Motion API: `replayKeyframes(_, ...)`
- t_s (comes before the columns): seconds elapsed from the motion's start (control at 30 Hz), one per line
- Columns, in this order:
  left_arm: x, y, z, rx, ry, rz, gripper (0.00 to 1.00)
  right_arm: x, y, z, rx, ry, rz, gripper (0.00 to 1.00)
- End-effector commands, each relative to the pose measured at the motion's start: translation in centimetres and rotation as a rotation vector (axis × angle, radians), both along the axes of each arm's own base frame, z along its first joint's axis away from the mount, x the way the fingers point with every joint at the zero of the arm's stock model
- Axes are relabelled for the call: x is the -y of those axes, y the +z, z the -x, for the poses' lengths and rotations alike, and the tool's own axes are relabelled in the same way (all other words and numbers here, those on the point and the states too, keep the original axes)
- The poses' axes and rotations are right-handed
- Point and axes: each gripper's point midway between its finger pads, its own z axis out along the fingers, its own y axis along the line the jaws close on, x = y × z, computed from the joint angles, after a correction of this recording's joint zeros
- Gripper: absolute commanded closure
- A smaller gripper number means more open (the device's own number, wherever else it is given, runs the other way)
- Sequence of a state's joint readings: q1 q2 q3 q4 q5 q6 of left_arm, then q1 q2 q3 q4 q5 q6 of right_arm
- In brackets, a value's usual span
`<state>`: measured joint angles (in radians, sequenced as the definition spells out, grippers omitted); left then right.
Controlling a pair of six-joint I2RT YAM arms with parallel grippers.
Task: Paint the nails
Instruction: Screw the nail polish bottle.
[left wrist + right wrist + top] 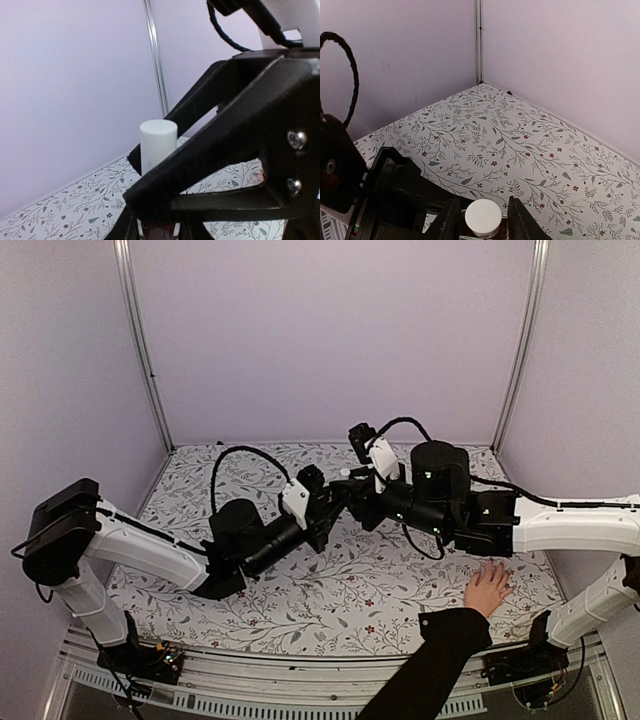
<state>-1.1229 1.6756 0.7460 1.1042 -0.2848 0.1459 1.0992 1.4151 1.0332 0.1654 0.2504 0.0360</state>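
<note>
A small dark-red bottle [161,235] with a white cap [157,142] is held above the table between the two arms; it shows in the top view [345,474]. My left gripper [333,502] is shut on the bottle's body [159,231]. My right gripper [360,492] is open, its fingers [451,220] straddling the white cap [483,216] with a gap on each side. A light-skinned hand [487,588] with a black sleeve [430,665] lies flat at the near right of the table. Its nails are too small to make out.
The floral tablecloth [330,590] covers the table, with pale walls close on three sides. The right arm's black body [450,502] hangs just beyond the hand. A black cable [245,458] loops above the left arm.
</note>
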Motion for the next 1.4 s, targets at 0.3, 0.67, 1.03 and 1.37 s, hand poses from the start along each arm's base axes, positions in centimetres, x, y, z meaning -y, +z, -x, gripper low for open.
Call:
replayKeyframes(0.3, 1.2, 3.6, 6.1, -0.009, -0.463, 0.019, 1.00, 3.6, 2.7, 6.6, 0.098, 0.258, 0.040, 0.40)
replayKeyframes(0.67, 2.8, 2.6, 13.0, -0.029, -0.981, -0.070, 1.00, 3.6, 3.5, 12.2, 0.089, 0.581, 0.115, 0.38)
replayKeyframes(1.03, 3.2, 1.8, 16.0, -0.100, -1.238, -0.098, 1.00, 2.8, 4.6, 16.7, 0.082, 0.861, 0.077, 0.57)
replayKeyframes(1.37, 2.9, 1.9, 16.0, -0.110, -1.258, -0.085, 1.00, 2.5, 3.2, 17.2, 0.064, 0.907, 0.106, 0.80)
